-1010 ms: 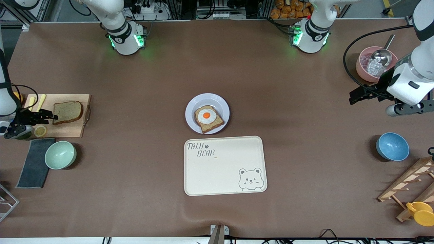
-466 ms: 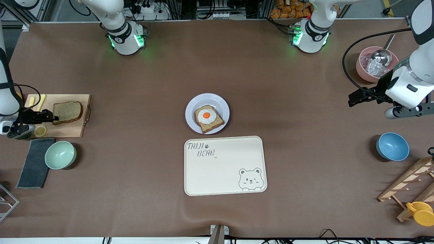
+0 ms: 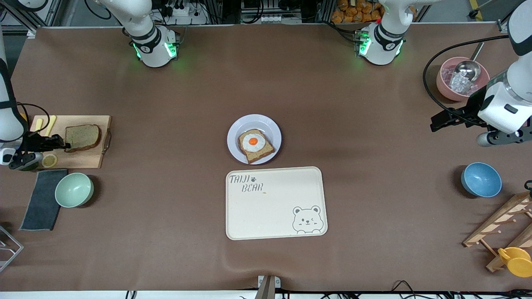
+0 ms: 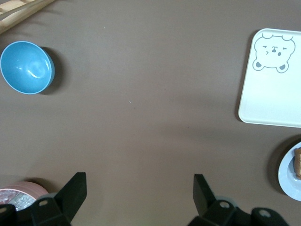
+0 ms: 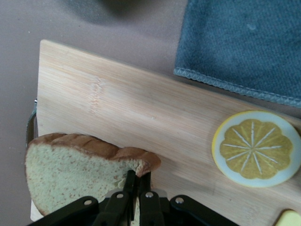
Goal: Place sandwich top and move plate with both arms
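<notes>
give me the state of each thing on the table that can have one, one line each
right gripper: shut on the sandwich top
sandwich top: flat on the cutting board, pinched at its edge
left gripper: open, over bare table
plate: holds the egg toast, no top yet
tray: empty

Left gripper [image 4: 139, 188] fingers [image 4: 73, 193] spread wide over bare brown counter [image 4: 141, 108], blue bowl [image 4: 26, 67], cream bear-print tray [image 4: 275, 94], white plate [image 4: 288, 175] edge, pink bowl [image 4: 21, 195] rim.

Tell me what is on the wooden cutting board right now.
On the cutting board lie the sandwich top, pinched at its edge by the right gripper, a lemon slice and pale yellow strips. The arm hides the board's outer end.
</notes>
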Controlling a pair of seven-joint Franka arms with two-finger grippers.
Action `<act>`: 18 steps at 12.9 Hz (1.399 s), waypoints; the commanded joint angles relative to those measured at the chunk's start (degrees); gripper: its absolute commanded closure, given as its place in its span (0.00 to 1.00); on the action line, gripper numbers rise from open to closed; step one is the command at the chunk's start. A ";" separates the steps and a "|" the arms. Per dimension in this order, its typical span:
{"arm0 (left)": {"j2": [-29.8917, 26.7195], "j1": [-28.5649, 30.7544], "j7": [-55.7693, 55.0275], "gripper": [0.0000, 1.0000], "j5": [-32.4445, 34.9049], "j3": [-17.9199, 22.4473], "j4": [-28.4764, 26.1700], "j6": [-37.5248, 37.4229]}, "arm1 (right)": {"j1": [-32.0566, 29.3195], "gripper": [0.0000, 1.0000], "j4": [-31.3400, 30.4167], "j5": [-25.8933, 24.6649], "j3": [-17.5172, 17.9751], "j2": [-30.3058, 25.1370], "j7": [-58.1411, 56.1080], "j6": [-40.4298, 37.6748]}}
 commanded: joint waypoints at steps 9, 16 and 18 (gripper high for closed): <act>-0.64 0.16 0.72 0.00 -1.62 -0.47 -0.33 1.20 | 3.00 1.00 3.86 5.75 2.46 -5.25 11.35 -16.39; -0.02 -0.45 0.38 0.00 -2.76 -1.17 -0.25 0.93 | 10.64 1.00 2.55 12.14 3.16 -7.62 22.95 -19.93; 0.07 -0.45 0.38 0.00 -2.76 -1.17 -0.42 0.93 | 15.46 1.00 1.93 14.79 3.16 -7.89 28.04 -19.31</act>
